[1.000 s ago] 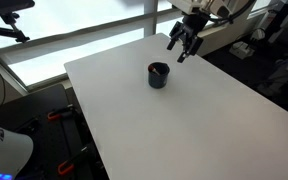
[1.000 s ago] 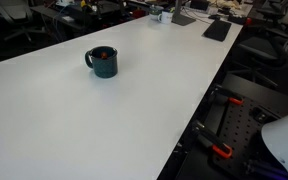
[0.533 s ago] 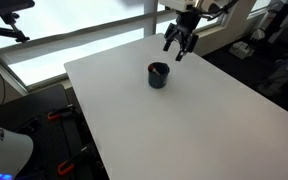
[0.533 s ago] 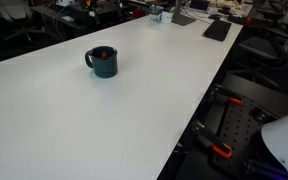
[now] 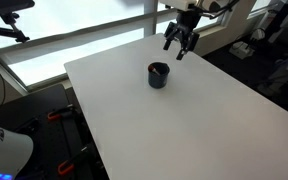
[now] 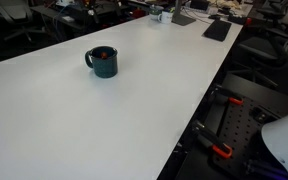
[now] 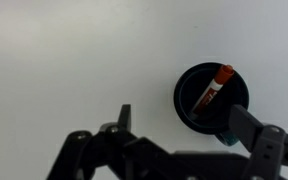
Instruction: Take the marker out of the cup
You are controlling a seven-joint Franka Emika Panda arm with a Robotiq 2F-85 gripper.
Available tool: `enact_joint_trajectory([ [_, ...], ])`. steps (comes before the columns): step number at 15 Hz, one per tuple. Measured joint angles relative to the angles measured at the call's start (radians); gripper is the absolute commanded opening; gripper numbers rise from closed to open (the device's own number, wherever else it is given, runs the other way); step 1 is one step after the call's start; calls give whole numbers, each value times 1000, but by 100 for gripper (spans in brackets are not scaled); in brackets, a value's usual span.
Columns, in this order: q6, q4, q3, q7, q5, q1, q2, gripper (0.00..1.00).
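Since a second ago the gripper point(image 5: 176, 50) has been shifting slightly at a steady height, while the cup is staying put. The white table point(image 5: 184, 125) is carrying the dark cup point(image 5: 158, 75). The gripper is hanging released, jaws spread, at the cup's 1 o'clock. The marker point(image 7: 214, 88) is leaning inside the cup, its reddish end pointing to 1 o'clock in the wrist view.

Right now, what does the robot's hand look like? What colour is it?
The gripper is black all over, with two chunky fingers built from hinged bars, a bit like a claw. The arm above it looks white with dark parts. No markings show clearly, but a dark cable loops beside the arm.
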Motion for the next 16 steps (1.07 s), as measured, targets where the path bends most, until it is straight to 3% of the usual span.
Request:
enact_joint_trajectory([
  [6, 1, 74, 9, 5, 3, 0, 108, 100],
  [13, 7, 219, 24, 122, 36, 36, 248, 100],
  [14, 7, 235, 24, 136, 38, 41, 260, 84],
  [16, 7, 259, 24, 155, 40, 48, 279, 78],
])
